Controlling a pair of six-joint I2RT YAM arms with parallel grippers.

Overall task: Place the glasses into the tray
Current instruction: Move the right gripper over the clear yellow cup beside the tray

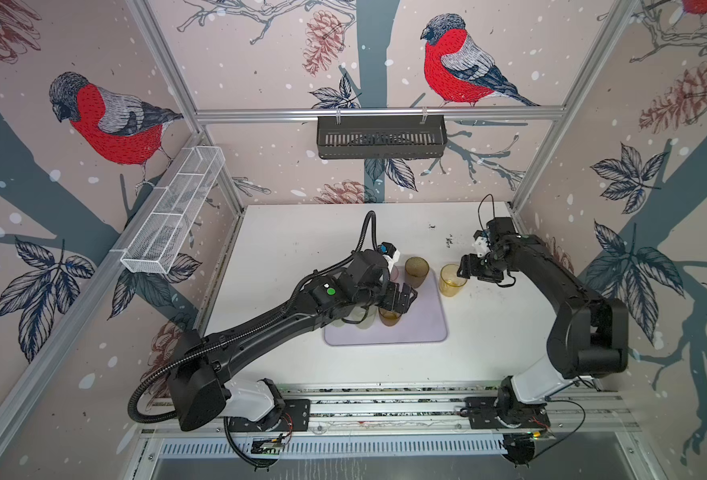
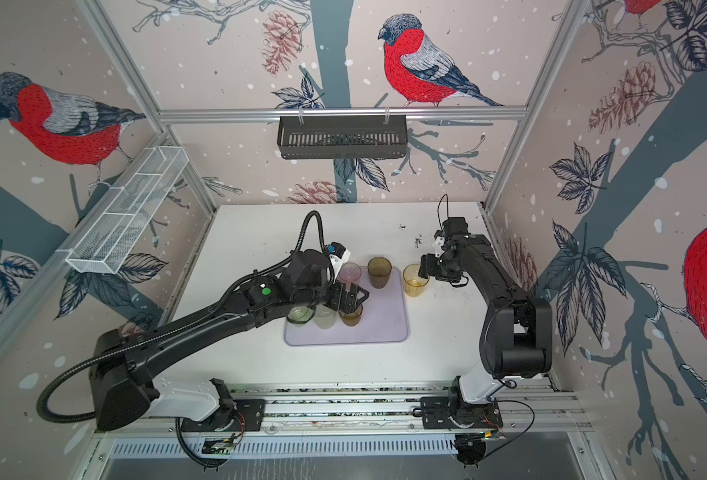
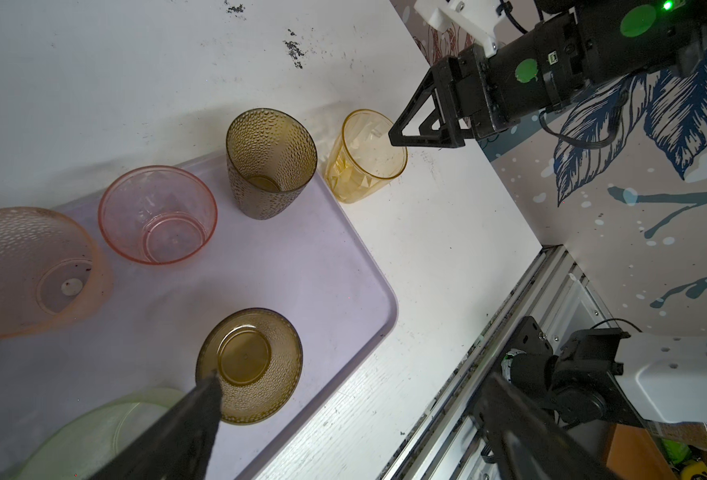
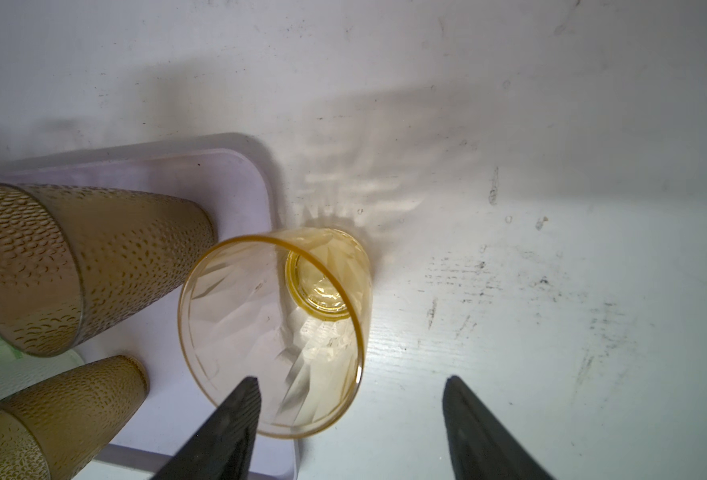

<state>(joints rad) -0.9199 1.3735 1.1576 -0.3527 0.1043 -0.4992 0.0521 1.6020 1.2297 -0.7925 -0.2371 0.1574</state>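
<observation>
My right pincer (image 4: 352,379) has its jaws apart. One finger appears to dip into the mouth of the yellow-amber glass (image 4: 277,332) and the other sits outside, so the near wall lies between them, ready for a rim pinch; nothing is clamped yet. That glass stands upright on the table (image 1: 489,332), just beside the tray (image 1: 422,328), and it is the only one I see off it. My left pincer (image 1: 401,297) hangs wide open and empty over a dark amber glass (image 3: 250,365) already on the tray, leaving the tray's right side free, I judge.
</observation>
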